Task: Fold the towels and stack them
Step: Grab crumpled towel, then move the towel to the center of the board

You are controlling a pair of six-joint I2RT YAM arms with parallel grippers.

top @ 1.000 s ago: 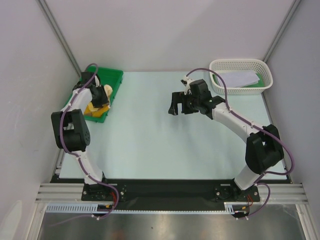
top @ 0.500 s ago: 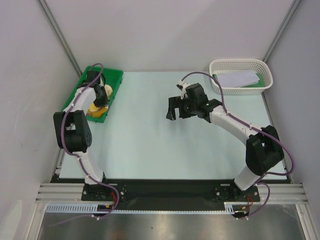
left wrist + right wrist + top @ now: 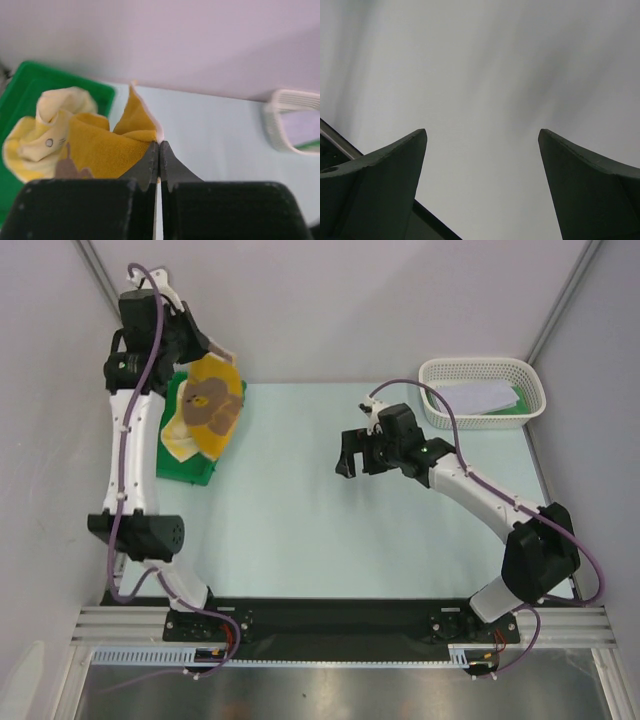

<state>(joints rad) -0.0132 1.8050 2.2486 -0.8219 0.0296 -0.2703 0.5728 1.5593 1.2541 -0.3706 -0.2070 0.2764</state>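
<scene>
Yellow towel (image 3: 210,405) (image 3: 222,357): one, hanging bunched from the left gripper high at the back-left, above the tray. Whether its paler folds are a second cloth I cannot tell.

One table (image 3: 300,530) carries everything. There are two arms. There is one white mesh basket (image 3: 483,390) at the back-right and one green tray (image 3: 192,468) at the back-left. The basket holds one pale lavender towel (image 3: 482,397) lying on one green towel (image 3: 522,406). That makes three towels that can be counted.

A second ago the left arm was bent low, with its gripper down in the tray on the yellow cloth. It has since swung up tall and lifted the cloth out of the tray. The right arm has shifted only slightly. The right gripper (image 3: 360,453) hangs over the middle of the table, and its jaws are spread wide, as before. The basket and its two towels have not moved.

The left wrist view shows what the top view cannot. There the left gripper (image 3: 159,150) has its jaws pressed together, pinching an edge of the yellow towel (image 3: 107,150). A small round printed mark shows on the pale part. The tray (image 3: 27,82) lies behind the cloth on the left and the basket (image 3: 285,100) stands far off to the right.

The right wrist view shows only the right gripper (image 3: 482,135) with its two fingers well apart against a blank pale surface. No towel is in that view.
</scene>
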